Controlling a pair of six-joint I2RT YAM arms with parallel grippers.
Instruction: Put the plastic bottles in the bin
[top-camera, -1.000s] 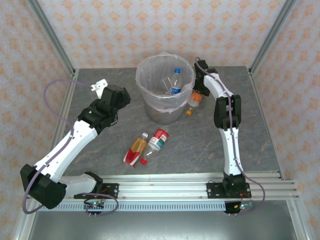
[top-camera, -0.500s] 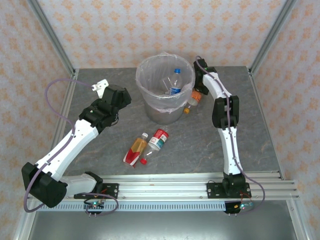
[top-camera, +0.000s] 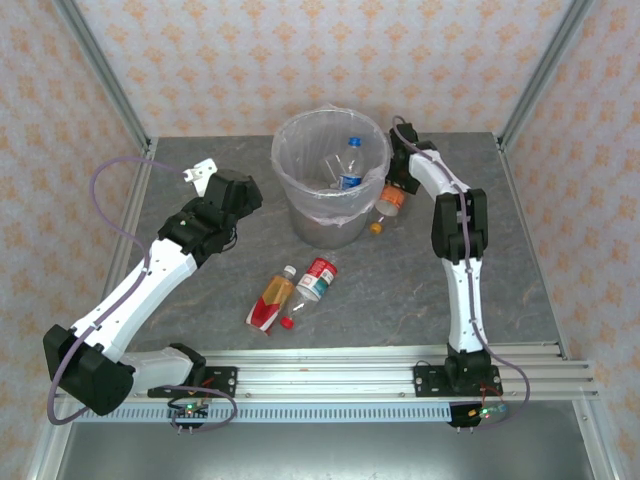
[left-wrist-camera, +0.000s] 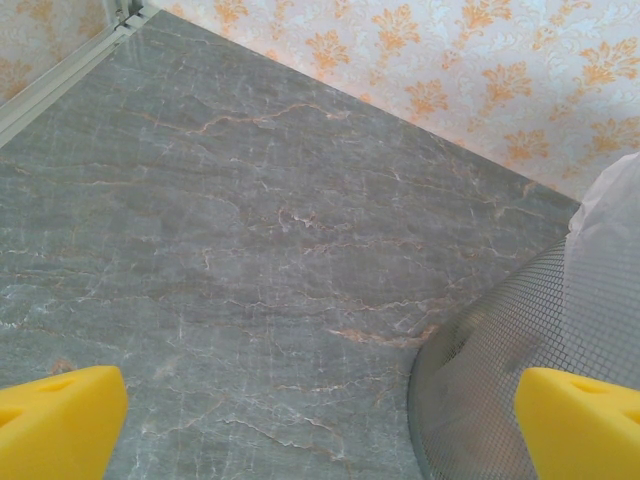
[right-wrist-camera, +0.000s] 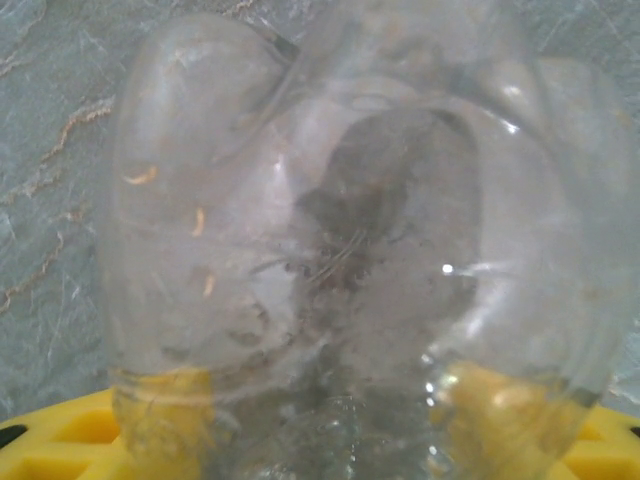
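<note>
A clear plastic bottle with an orange label and orange cap (top-camera: 388, 201) lies just right of the bin (top-camera: 285, 170), a grey bucket lined with a white bag. My right gripper (top-camera: 395, 188) reaches down onto it. In the right wrist view the bottle's clear base (right-wrist-camera: 340, 230) sits between the yellow fingers (right-wrist-camera: 160, 420), which press on both of its sides. Bottles (top-camera: 348, 175) lie inside the bin. Two more lie on the table: one with a red label (top-camera: 318, 277) and one with yellow and red (top-camera: 271, 300). My left gripper (top-camera: 232, 190) hangs open left of the bin, holding nothing.
A red cap (top-camera: 287, 322) sits on the red-label bottle. A small white bracket (top-camera: 197, 171) sits at the back left. The bin's mesh wall (left-wrist-camera: 500, 390) stands close to my left gripper's (left-wrist-camera: 320, 430) right finger. Frame posts and walls bound the table.
The right gripper's jaws have narrowed onto the orange-label bottle, which shifted slightly beside the bin. The left arm has not moved.
</note>
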